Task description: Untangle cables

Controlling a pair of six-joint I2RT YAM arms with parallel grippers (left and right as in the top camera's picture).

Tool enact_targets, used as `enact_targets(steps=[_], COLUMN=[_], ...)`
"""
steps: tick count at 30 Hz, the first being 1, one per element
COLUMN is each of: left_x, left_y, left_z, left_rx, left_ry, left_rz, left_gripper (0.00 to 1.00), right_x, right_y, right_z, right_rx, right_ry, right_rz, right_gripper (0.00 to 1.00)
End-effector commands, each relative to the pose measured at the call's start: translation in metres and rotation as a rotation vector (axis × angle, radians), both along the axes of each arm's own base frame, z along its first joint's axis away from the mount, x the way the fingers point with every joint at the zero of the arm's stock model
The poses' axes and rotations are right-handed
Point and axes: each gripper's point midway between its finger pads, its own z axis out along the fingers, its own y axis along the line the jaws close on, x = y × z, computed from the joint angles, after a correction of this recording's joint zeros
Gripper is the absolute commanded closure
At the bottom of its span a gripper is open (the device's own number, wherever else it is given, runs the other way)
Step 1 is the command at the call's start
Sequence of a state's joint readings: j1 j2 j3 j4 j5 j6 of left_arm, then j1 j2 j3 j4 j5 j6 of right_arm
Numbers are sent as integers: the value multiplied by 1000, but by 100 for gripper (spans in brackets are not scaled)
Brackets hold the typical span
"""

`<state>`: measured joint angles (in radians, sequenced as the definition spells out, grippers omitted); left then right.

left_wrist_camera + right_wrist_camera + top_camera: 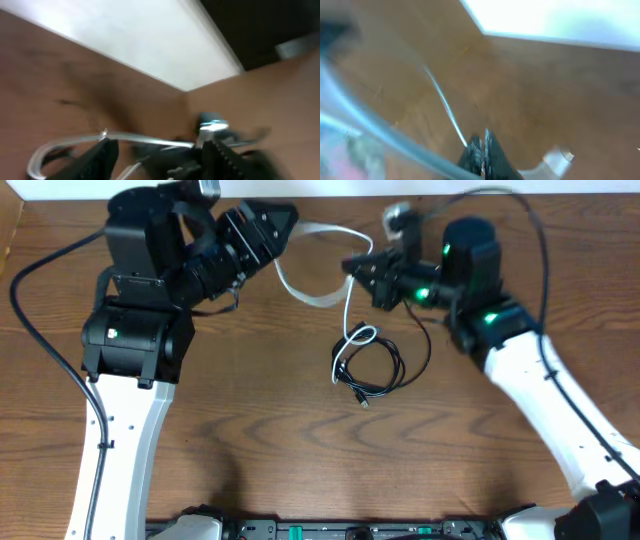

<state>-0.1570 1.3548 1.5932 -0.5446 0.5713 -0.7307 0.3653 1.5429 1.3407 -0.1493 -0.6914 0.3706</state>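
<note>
stage: looks early | white cable (312, 292) raised at 12 o'clock, lower end hanging loose above black cable (385, 370) at tabletop (260, 430) centre | right tool (355, 268) pinches white cable | left tool (285, 222) wide

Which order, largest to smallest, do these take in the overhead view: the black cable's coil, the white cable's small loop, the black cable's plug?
1. black cable's coil, clearly largest
2. white cable's small loop
3. black cable's plug, smallest
All lie close together, so nearness hardly matters.
</note>
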Motion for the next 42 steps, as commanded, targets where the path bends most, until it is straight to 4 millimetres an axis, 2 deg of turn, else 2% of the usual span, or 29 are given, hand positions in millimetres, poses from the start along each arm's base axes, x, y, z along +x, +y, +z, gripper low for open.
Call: enact_targets(steps=[1,6,10,13,15,18,20,25,32,35,38,42], left_x=[3,-6,-11,-13,-14,-12,-10,-5,-3,-3,-3,-3], left_y=[12,14,13,7,2,-6,-11,-14,-13,-13,-13,-13], left_z=[-18,-46,-67,-84,-98,-113,-121,-136,-137,-137,-137,-137], left_rx=[130,211,262,293,313,341,351,388,403,402,402,402], left_ry=[-18,48,105,155,189,217,230,256,247,246,247,247], left_rz=[26,-17,-55,-93,-123,-166,-185,-185,-187,-187,-187,-187], left_gripper=[39,33,32,32,32,32,32,32,32,32,32,32], right_x=[8,9,8,10,15,25,32,55,90,111,135,162], right_y=[-16,-45,-70,-91,-106,-130,-144,-186,-242,-275,-316,-386], right_z=[72,131,170,188,191,177,160,101,25,1,-12,-23], right_rx=[-20,-62,-54,-55,-71,-116,-156,-280,-349,-354,-344,-343], right_ry=[-171,-226,-256,-268,-270,-224,-176,-15,175,215,193,144], right_rz=[-53,-174,-272,-361,-423,-515,-538,-596,-626,-685,-764,-940], right_gripper=[99,99,99,99,99,99,99,99,99,99,99,99])
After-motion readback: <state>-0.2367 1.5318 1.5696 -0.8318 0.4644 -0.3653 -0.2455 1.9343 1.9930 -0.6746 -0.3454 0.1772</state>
